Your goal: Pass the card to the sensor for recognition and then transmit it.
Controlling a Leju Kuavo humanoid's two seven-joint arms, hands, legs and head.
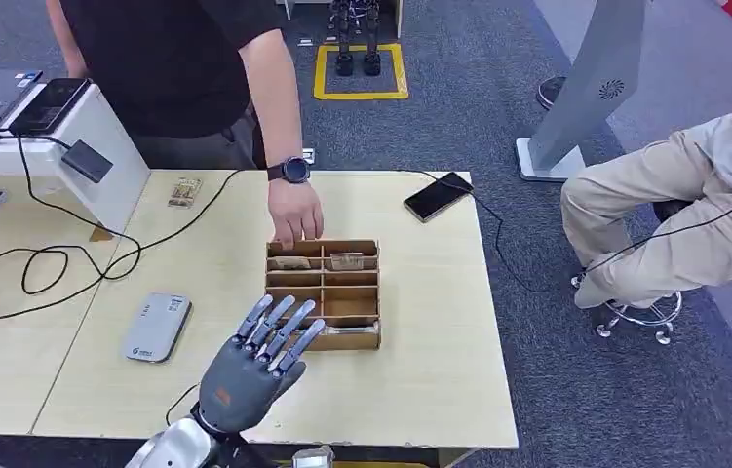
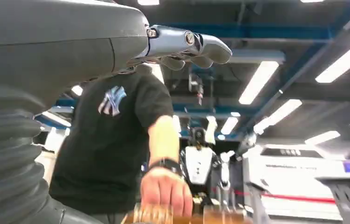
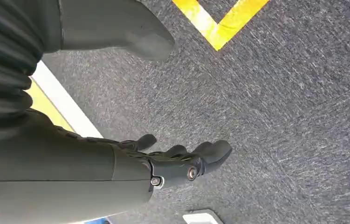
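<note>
A wooden box [image 1: 324,281] with several compartments stands mid-table; brown cards [image 1: 346,260] lie in its far slots. A person's hand [image 1: 295,216] with a watch reaches into the far left slot, and appears over the box [image 2: 215,217] as a hand [image 2: 166,190] in the left wrist view. My left hand [image 1: 250,363] hovers just before the box's near left corner, fingers spread, holding nothing; its fingers [image 2: 189,44] show from behind. A flat grey-white sensor [image 1: 157,327] lies left of it. My right hand [image 3: 177,161] hangs over carpet, fingers loosely extended and empty.
A black phone [image 1: 438,195] on a cable lies at the far right of the table. Black cables [image 1: 59,263] loop over the left side by a white stand with a terminal [image 1: 50,105]. A seated person [image 1: 674,214] is to the right.
</note>
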